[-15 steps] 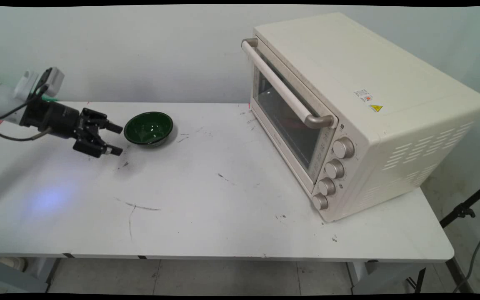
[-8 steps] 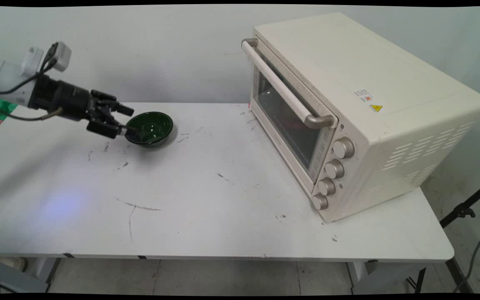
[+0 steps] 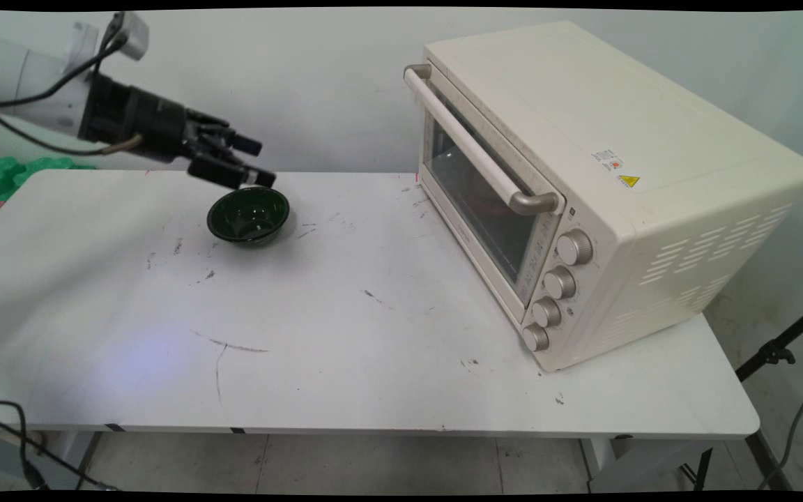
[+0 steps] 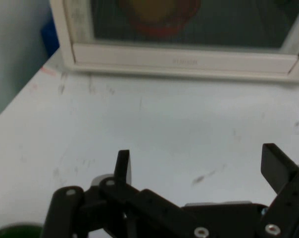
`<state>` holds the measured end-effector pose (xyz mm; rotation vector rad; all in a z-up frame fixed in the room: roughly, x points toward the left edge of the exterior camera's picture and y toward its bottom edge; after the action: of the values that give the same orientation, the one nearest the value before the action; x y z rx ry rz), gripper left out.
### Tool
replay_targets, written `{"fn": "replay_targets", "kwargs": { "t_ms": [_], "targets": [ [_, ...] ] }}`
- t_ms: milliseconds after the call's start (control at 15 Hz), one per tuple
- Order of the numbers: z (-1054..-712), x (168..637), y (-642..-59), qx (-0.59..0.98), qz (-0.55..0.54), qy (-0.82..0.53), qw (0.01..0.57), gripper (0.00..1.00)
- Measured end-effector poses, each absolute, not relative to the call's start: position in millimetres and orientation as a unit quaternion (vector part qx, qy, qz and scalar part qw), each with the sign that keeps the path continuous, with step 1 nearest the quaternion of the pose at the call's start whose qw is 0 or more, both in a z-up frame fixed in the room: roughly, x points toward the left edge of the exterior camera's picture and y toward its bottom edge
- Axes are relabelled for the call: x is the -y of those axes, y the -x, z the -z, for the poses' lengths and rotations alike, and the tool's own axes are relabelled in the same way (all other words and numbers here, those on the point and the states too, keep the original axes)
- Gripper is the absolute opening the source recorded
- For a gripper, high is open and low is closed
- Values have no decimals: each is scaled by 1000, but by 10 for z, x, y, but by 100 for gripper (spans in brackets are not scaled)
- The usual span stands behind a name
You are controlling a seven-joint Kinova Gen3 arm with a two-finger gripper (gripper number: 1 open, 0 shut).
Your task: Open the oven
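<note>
The black gripper (image 3: pixel 254 162) hangs in the air above the far edge of a small green bowl (image 3: pixel 248 214). Its two fingers (image 4: pixel 123 163) are spread wide apart and nothing is between them. It does not touch the bowl. The bowl sits right side up on the white table (image 3: pixel 373 348), toward the back left, and looks empty. In the hand view only a tiny bit of green (image 4: pixel 16 231) shows at the bottom left corner, so the gripper is pointing past the bowl, not down at it. It is pointing across the table at the big cream toaster oven (image 3: pixel 603 181) on the right side. The oven door (image 4: pixel 184 29) is closed, and something red and yellow shows through the glass, but it is too fuzzy to tell what it is. The oven has a long handle (image 3: pixel 478 150) along the top of the door and four round knobs (image 3: pixel 558 282) down its side. The bowl and the oven are well apart. My guess is that a gripper this close to a bowl should go slowly and keep its fingers off the rim, because a light bowl could slide or tip if bumped. Some green things (image 3: pixel 32 171) lie past the table's left end.
</note>
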<state>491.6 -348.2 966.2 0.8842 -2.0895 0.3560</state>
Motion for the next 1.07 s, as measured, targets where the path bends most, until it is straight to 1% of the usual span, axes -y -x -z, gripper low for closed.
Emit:
{"fn": "replay_targets", "kwargs": {
  "t_ms": [600,1067],
  "targets": [
    [-10124,3793,-4146,814,-162,-356,429,100],
    [-10321,4061,-3677,809,-177,-355,433,100]
  ]
}}
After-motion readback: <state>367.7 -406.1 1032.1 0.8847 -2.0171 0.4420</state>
